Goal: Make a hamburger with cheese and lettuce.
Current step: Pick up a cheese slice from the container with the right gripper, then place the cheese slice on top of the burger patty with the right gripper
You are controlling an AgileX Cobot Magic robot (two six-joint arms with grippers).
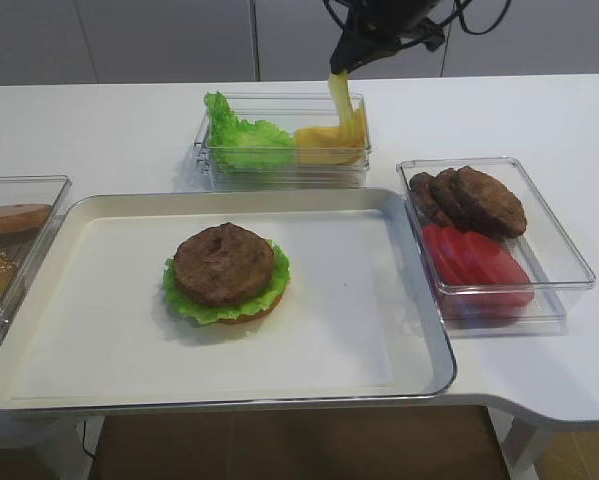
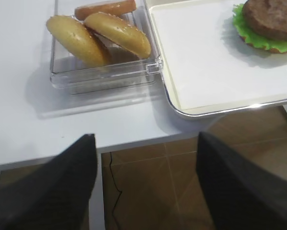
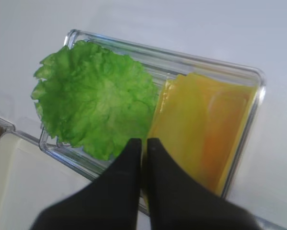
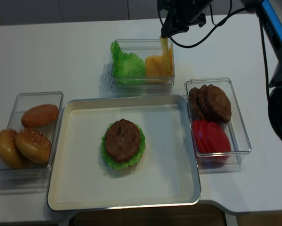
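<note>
The hamburger point(image 1: 225, 272), a bun base, frilly leaf and brown patty, sits on the tray point(image 1: 379, 350) near its centre; it also shows as hamburger point(image 4: 123, 143) and hamburger point(image 2: 270, 24). Spare lettuce point(image 1: 244, 135) lies in the left half of a clear box at the back, with yellow cheese point(image 3: 205, 129) in the right half. My right gripper point(image 3: 144, 143) is shut on a cheese slice point(image 1: 341, 95) that hangs down from it above that box. My left gripper point(image 2: 145, 143) stands open and empty over the table's front edge.
A clear box of sesame buns point(image 4: 28, 139) stands left of the tray. Right of the tray, another clear box point(image 1: 569, 262) holds brown patties point(image 1: 474, 200) and tomato slices point(image 1: 479, 265). The lettuce and cheese box point(image 1: 279, 172) touches the tray's back rim.
</note>
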